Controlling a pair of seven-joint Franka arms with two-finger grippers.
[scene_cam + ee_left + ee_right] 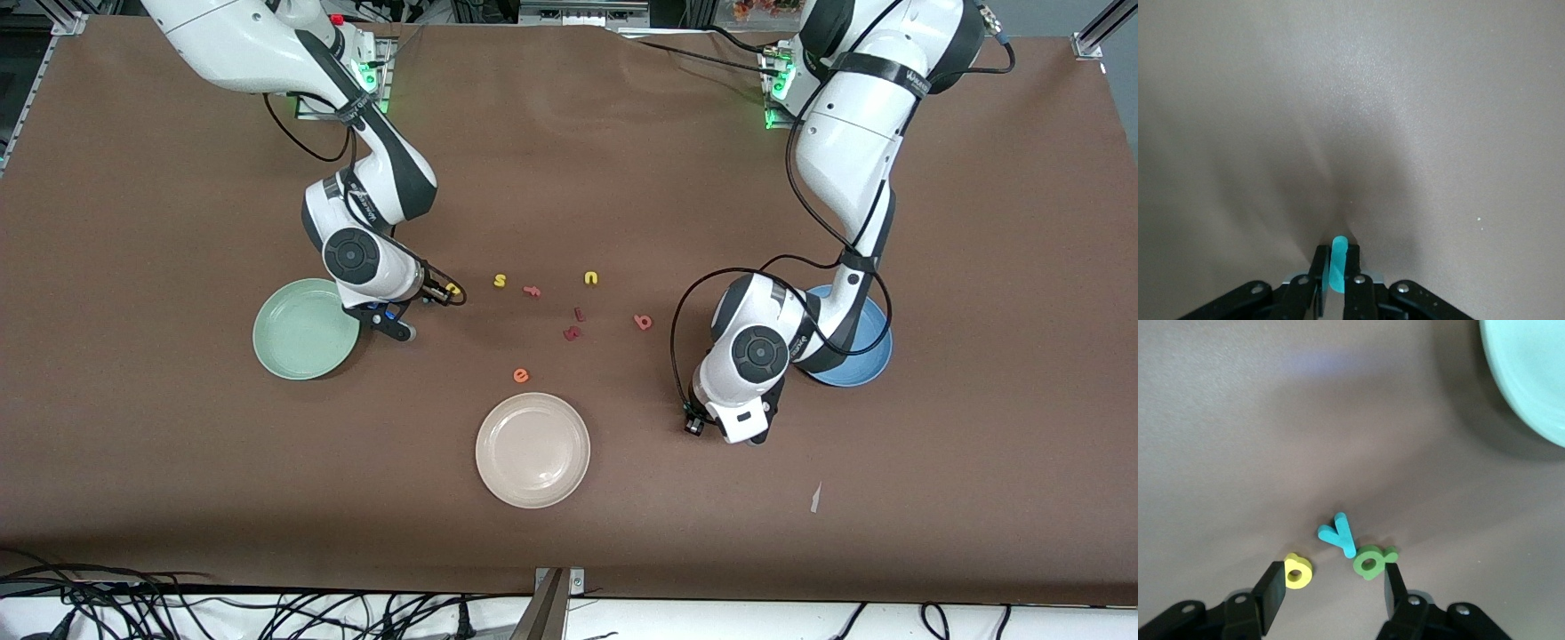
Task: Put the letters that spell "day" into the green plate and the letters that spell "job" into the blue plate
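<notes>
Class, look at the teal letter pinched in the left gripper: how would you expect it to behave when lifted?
The teal letter is thin and small, so it is probably very light. Clamped edge-on in the left gripper, it stands straight, so it seems fairly stiff. Its narrow held edge might let it twist or slip.

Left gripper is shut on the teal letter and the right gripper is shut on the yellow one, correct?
Not quite. The left gripper is shut on the teal letter, but the right wrist view shows the right gripper open, with the yellow letter lying on the table beside one finger.
</notes>
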